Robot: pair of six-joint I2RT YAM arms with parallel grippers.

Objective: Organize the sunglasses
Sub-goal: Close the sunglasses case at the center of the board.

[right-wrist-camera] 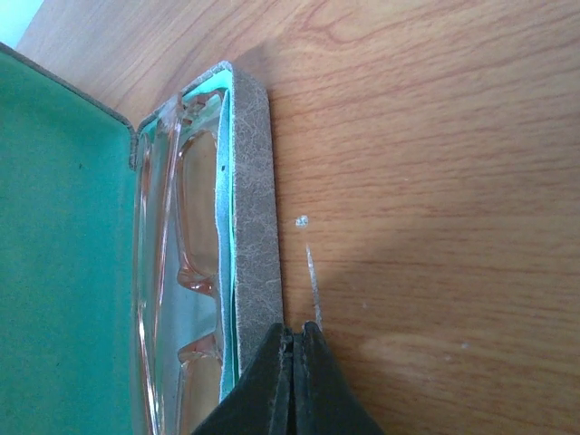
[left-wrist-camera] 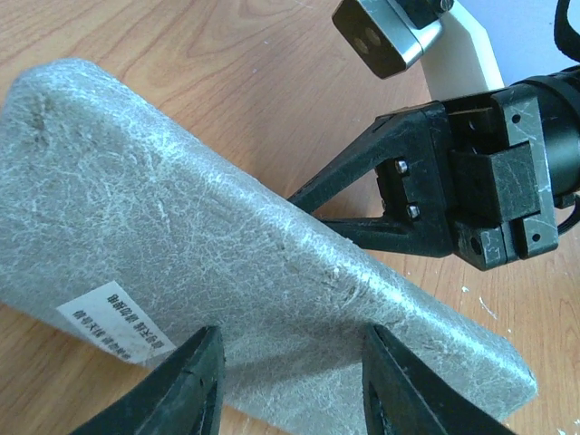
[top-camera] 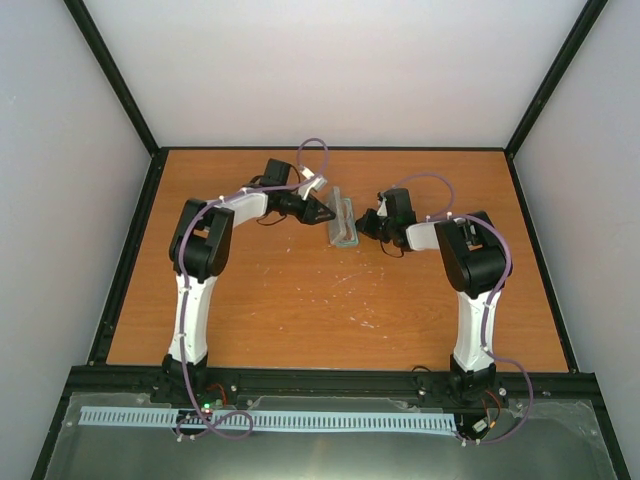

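From above, both arms reach over the table (top-camera: 300,310) to the grey box (top-camera: 345,222) near its far middle, the left gripper (top-camera: 322,210) close on one side and the right gripper (top-camera: 366,226) close on the other. The contents are too small to make out here.

The left wrist camera faces the felt back of the raised lid (left-wrist-camera: 227,227), with a white label (left-wrist-camera: 113,322) near its lower edge. This gripper's fingers stand wide apart and hold nothing. Whether they touch the lid I cannot tell. That placement suits pushing the lid over.

The right wrist camera shows the box open, its green lining (right-wrist-camera: 63,254) on the left and the sunglasses (right-wrist-camera: 181,263) lying lengthwise inside the tray. The right fingers are pressed together, holding nothing, their tip against the box's front wall — probably bracing the box so it does not slide. The glasses look stowed — closing seems the step left.
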